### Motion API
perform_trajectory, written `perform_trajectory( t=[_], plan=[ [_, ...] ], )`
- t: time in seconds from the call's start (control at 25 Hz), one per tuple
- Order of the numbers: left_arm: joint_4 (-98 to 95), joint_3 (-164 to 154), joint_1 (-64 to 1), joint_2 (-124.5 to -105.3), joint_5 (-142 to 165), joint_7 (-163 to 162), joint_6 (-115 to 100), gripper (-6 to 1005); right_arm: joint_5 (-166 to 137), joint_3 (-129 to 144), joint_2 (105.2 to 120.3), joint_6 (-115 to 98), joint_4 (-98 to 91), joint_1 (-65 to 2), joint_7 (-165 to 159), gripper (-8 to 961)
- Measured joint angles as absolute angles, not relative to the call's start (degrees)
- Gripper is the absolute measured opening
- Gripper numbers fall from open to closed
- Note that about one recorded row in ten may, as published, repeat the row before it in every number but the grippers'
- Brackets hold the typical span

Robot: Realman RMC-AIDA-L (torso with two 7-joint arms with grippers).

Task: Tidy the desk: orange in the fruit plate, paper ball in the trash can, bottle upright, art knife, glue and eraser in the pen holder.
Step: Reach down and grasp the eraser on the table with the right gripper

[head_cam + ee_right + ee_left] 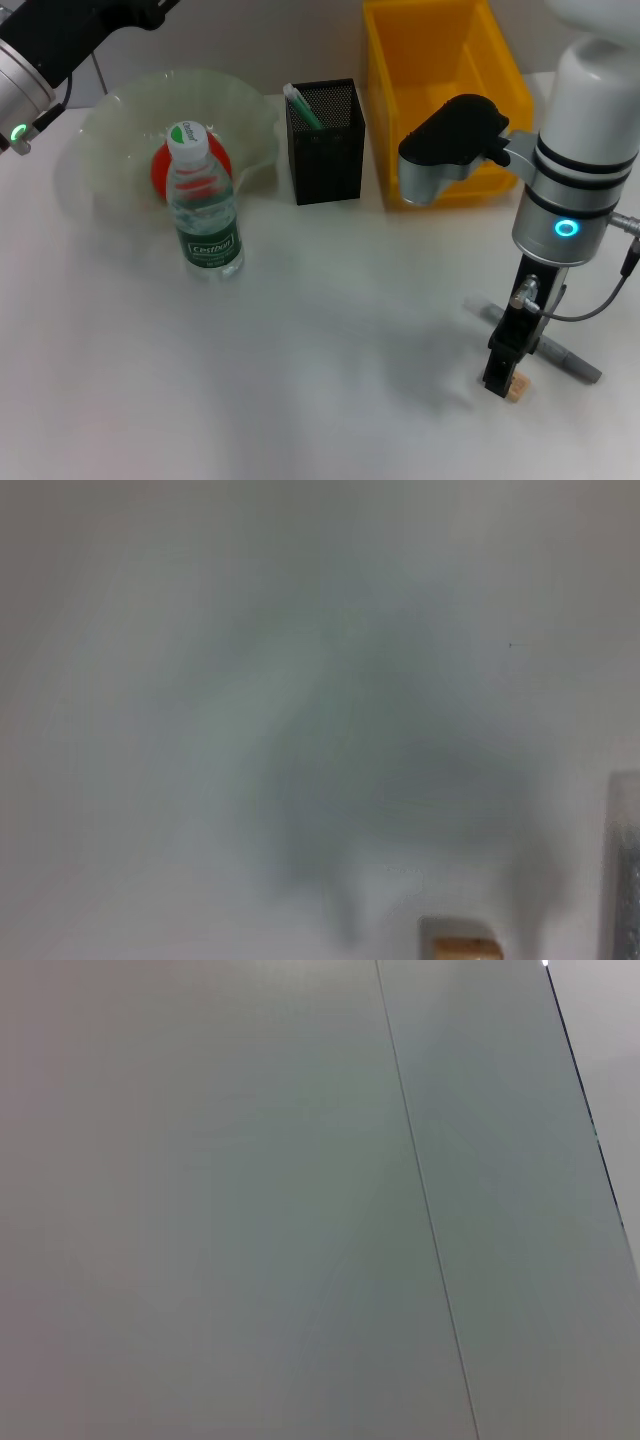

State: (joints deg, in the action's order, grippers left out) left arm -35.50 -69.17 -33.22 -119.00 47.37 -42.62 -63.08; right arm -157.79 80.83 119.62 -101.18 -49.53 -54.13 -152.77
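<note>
A small tan eraser (pixel 516 389) lies on the white table at the near right, and my right gripper (pixel 505 378) stands straight down over it, its open tip just above the eraser. In the right wrist view the eraser (pixel 463 947) shows at the edge. A grey art knife (pixel 572 361) lies flat just behind the gripper. The bottle (pixel 204 203) stands upright at the left. Behind it the orange (pixel 160 168) rests in the translucent fruit plate (pixel 110 130). The black mesh pen holder (pixel 326 145) holds a white-and-green glue stick (pixel 302 106). The paper ball is out of view. My left arm (pixel 30 60) is parked at the far left.
The yellow trash can (pixel 440 70) stands at the back right, beside the pen holder. My right arm's black elbow joint (pixel 455 140) hangs in front of it. The left wrist view shows only a plain grey surface.
</note>
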Motion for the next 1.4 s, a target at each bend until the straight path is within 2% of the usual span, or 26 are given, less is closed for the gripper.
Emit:
perform_trajectory(
  t=[1.4],
  plan=[
    [-35.50, -69.17, -33.31, -118.91, 47.28, -42.19, -63.11, 706, -153.33, 92.27, 119.88, -98.92, -50.00, -54.49, -159.55, 667]
  ],
)
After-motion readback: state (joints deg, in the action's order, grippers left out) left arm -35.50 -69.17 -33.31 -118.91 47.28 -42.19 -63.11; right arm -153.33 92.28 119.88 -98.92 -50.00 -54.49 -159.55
